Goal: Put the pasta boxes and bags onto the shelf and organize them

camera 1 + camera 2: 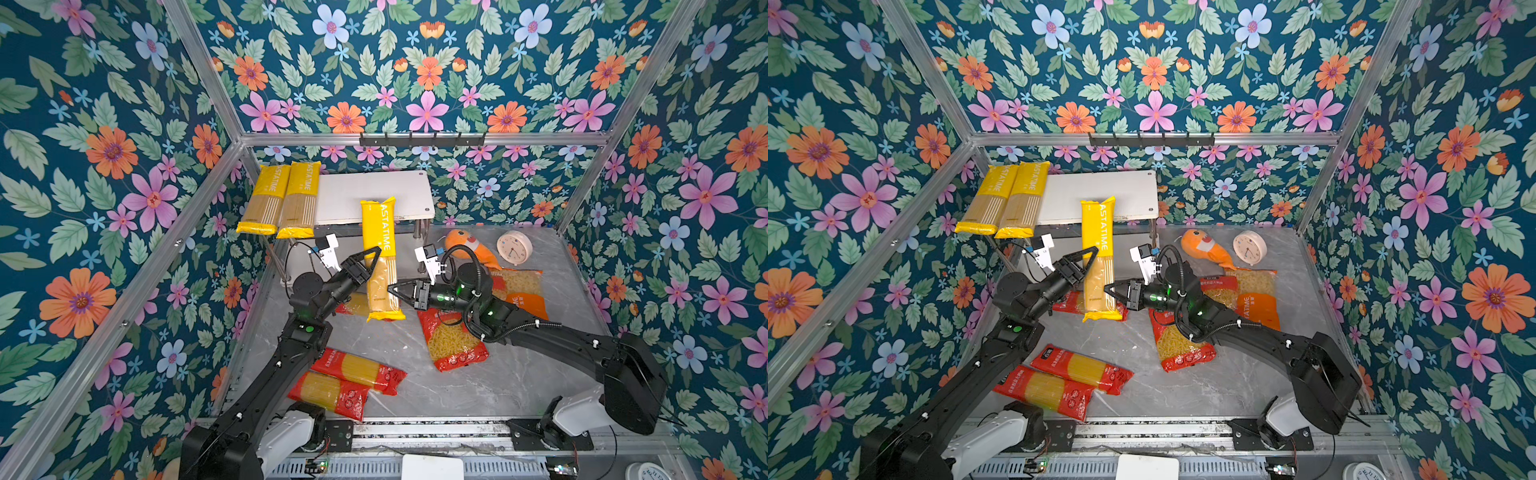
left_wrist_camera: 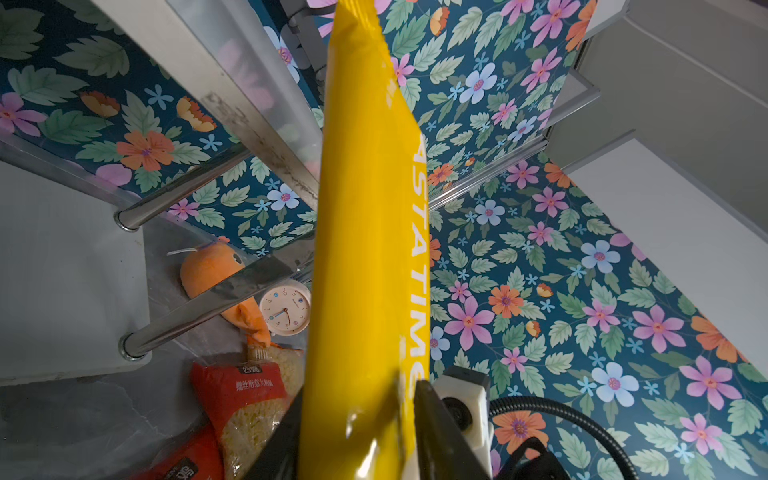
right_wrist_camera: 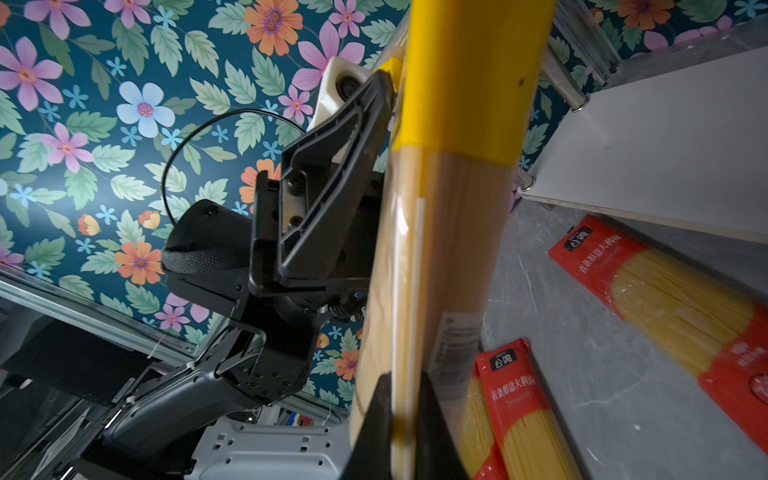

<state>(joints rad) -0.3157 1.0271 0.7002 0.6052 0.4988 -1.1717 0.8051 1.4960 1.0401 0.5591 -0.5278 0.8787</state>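
A long yellow PASTATIME spaghetti pack [image 1: 378,232] [image 1: 1098,232] is held up in the air in front of the shelf [image 1: 374,191], its top over the upper board's front edge. My right gripper [image 1: 390,289] [image 3: 405,390] is shut on the pack's lower side seam. My left gripper [image 1: 374,257] [image 2: 357,407] is open, its fingers either side of the pack's middle. Two yellow packs [image 1: 266,199] [image 1: 299,199] lie on the board's left end, overhanging. Two red spaghetti packs [image 1: 357,370] [image 1: 328,395] lie near the front. A red short-pasta bag [image 1: 453,345] and an orange bag [image 1: 523,295] lie under my right arm.
An orange plush fish [image 1: 469,249] and a round clock [image 1: 514,248] sit at the back right beside the shelf. A black hook rail [image 1: 422,139] hangs on the back wall above the shelf. Another red spaghetti pack [image 1: 353,305] lies behind the held pack's foot.
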